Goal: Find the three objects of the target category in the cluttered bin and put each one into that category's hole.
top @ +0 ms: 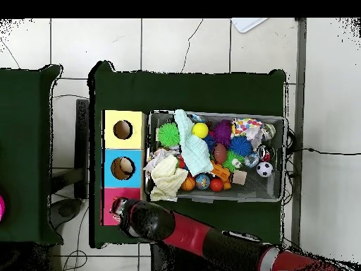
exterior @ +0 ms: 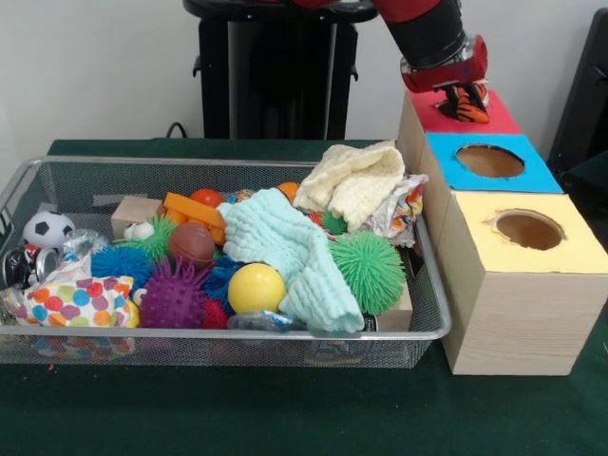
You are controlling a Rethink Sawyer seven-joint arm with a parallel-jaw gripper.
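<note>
My gripper [exterior: 465, 103] hangs over the red-topped box [exterior: 501, 121] at the far end of the box row, shut on a small orange toy with black stripes [exterior: 465, 108]. The toy sits right at the box's top and hides its hole. From above, the gripper [top: 118, 207] covers the red box [top: 108, 198]. The wire bin [exterior: 237, 163] beside the boxes is full of toys: a yellow ball [exterior: 256, 287], green spiky ball [exterior: 367, 271], purple spiky ball [exterior: 174, 296], brown football [exterior: 191, 243] and small soccer ball [exterior: 47, 229].
The blue-topped box [exterior: 445, 157] and the yellow-topped box [exterior: 579, 252] show open round holes. A mint cloth [exterior: 285, 237] and a cream cloth [exterior: 356, 180] lie over the bin's toys. The bin [top: 211, 200] stands on green cloth.
</note>
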